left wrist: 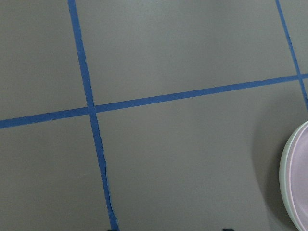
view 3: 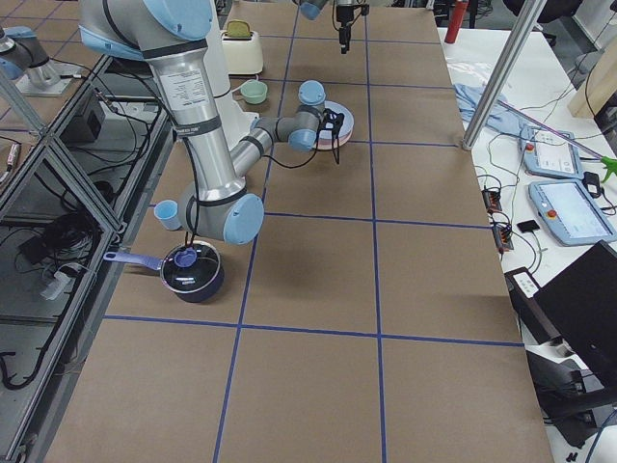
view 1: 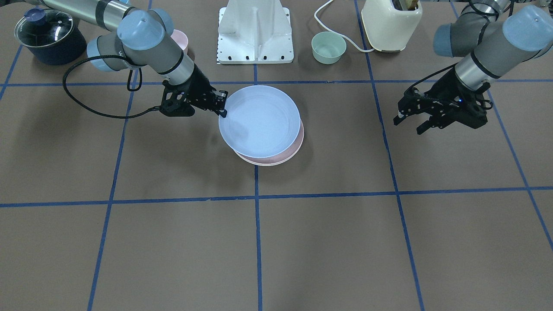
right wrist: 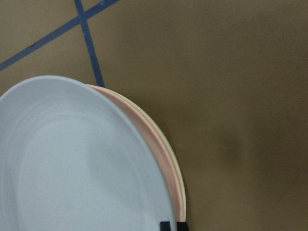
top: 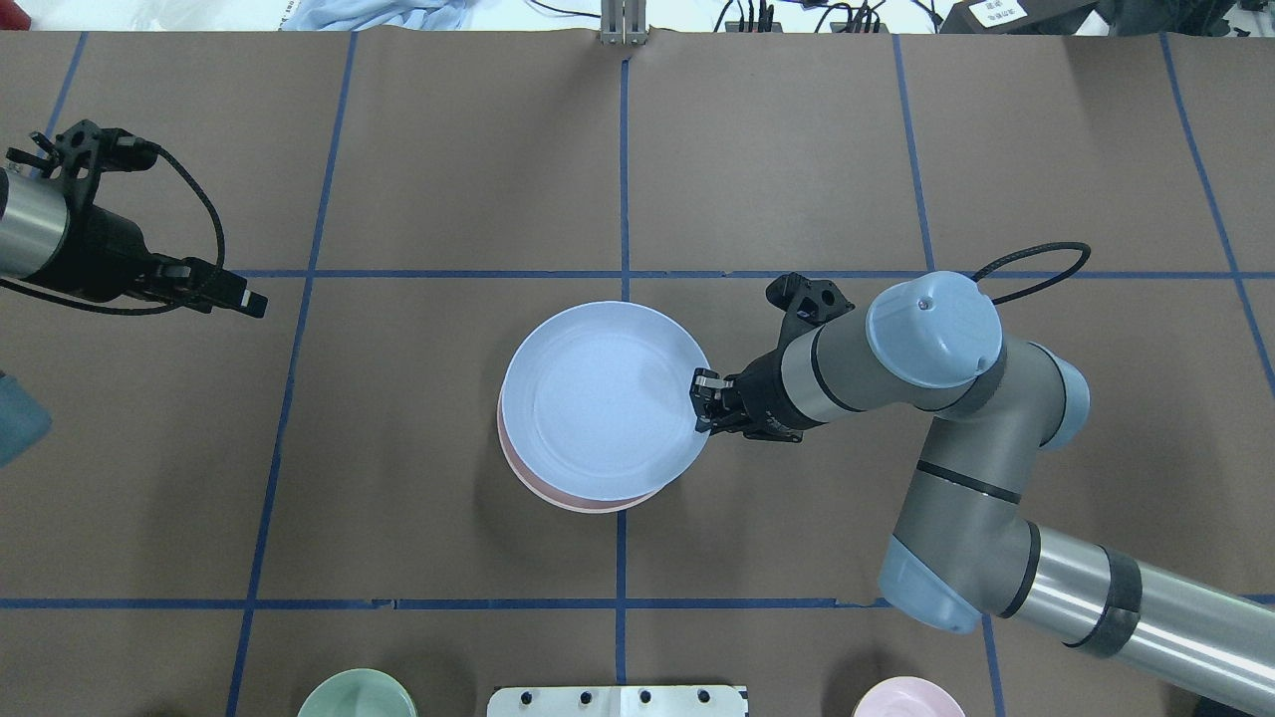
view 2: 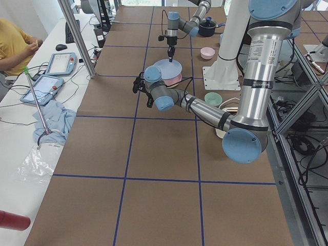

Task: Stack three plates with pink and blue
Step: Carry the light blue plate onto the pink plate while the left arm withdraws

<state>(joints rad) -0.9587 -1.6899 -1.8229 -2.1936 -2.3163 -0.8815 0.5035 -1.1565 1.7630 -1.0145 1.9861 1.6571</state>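
At the far left the left hand [top: 244,299] hangs over bare bench [top: 448,149], fingers apart and holding nothing, well away from the plates. At the near edge on that side the mint-green bowl [top: 357,694] sits upright, and the front view shows it empty. In the middle the three plates are gathered in one pile: the cream plate [right wrist: 184,197] at the bottom, the pink plate [top: 558,498] on it, and the blue plate [top: 598,398] on top, offset from the two beneath and apparently tilted, not yet seated flat. The right hand [top: 702,398] is clamped on the blue plate's rim at its right edge. These plates look stiff, light and smooth. The thin raised rim is the obvious place to pinch, though a plate held by one edge is likely to pivot or slide, and may chip if it drops. Further right, the pink bowl [top: 908,697] is cut off by the frame, so its contents cannot be told. The lidded pot [view 1: 49,36] beyond it keeps its contents hidden.
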